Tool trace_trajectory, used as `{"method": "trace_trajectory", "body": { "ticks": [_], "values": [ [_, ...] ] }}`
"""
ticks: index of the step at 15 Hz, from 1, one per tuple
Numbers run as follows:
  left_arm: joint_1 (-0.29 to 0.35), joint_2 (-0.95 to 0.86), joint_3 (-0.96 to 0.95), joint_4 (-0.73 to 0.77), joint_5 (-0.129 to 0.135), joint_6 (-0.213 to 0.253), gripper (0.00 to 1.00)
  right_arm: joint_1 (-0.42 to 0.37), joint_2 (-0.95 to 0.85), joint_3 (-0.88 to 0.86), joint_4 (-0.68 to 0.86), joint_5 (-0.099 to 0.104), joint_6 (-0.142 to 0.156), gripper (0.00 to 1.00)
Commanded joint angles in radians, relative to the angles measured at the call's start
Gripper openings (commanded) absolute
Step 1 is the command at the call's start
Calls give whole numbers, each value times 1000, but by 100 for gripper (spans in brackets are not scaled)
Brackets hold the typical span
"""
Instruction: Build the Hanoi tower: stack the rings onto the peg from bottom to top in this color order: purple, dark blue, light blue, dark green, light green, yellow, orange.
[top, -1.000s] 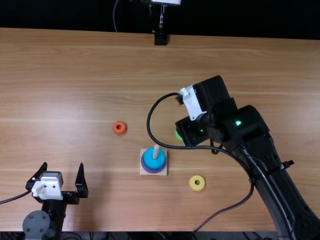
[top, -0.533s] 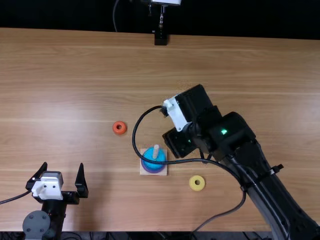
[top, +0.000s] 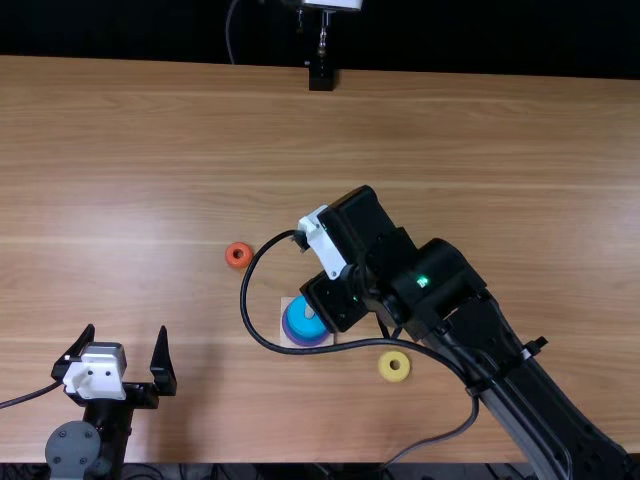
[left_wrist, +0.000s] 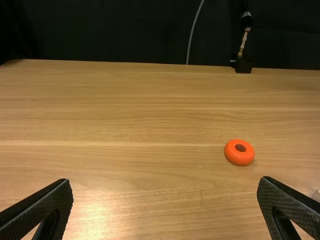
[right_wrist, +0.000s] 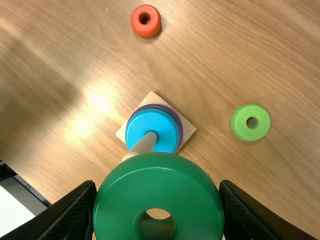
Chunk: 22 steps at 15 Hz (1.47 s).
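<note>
Left gripper (top: 126, 345): open, left of your peg (top: 309, 312).
Orange ring (top: 238, 255): left of the peg, farther across.
Right gripper (top: 332, 302): near the peg, gripping your dark green ring (right_wrist: 159, 185).
Yellow ring (top: 394, 366): right of the peg.
Tabletop (top: 180, 130): grained wood, glare left of the peg.
Room: black, far beyond the peg.

One ring (top: 230, 258) lies behind left of the base (right_wrist: 188, 131), another ring (top: 394, 375) front right.
</note>
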Motion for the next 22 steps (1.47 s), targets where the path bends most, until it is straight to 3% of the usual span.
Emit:
{"method": "trace_trajectory", "body": {
  "ticks": [1, 22],
  "values": [
    [-1, -12, -63, -23, -6, 7, 100, 8, -32, 32, 6, -5, 14, 0],
    [-1, -12, -63, -23, -6, 7, 100, 43, -26, 32, 73, -5, 14, 0]
  ]
}}
